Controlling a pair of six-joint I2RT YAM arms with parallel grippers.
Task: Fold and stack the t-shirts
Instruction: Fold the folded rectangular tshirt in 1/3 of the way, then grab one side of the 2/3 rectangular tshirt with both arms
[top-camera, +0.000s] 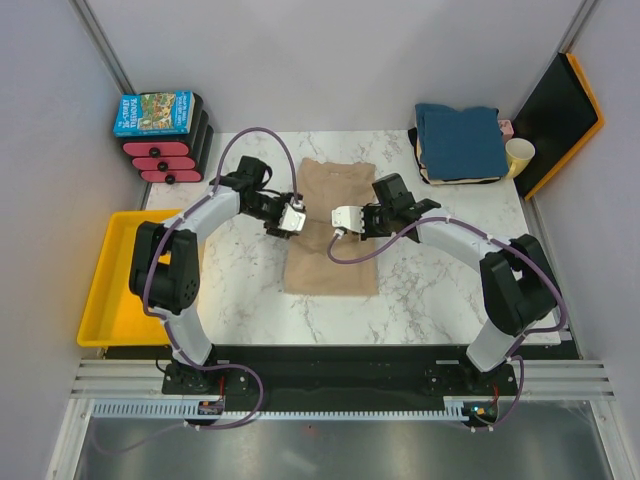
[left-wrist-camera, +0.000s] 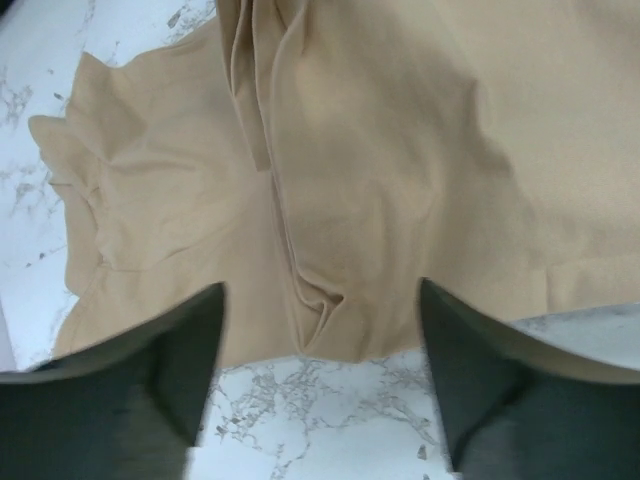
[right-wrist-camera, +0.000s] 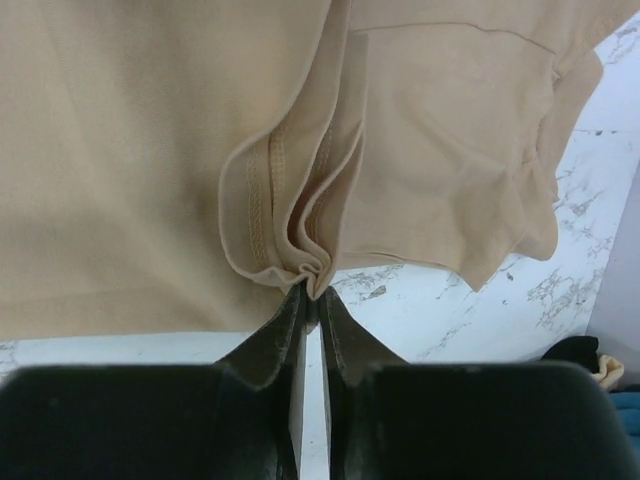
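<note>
now left tool (left-wrist-camera: 320, 290) spread over tan t-shirt (top-camera: 330, 262), right tool (right-wrist-camera: 312, 296) pinching its bunched edge.

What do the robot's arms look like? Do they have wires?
The left arm and right arm are white tubes with chunky black joints, each trailing a looping purple cable. The left end effector and right end effector are pale blocks with dark pointed fingers.

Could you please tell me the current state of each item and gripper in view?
tan t-shirt: lying on the table, partly folded lengthwise.
left gripper: open over the tan t-shirt's edge, holding nothing.
right gripper: shut on a bunched fold at the tan t-shirt's edge.
teal t-shirt: folded, at the far right corner.
cup: upright, right of the teal t-shirt.
</note>
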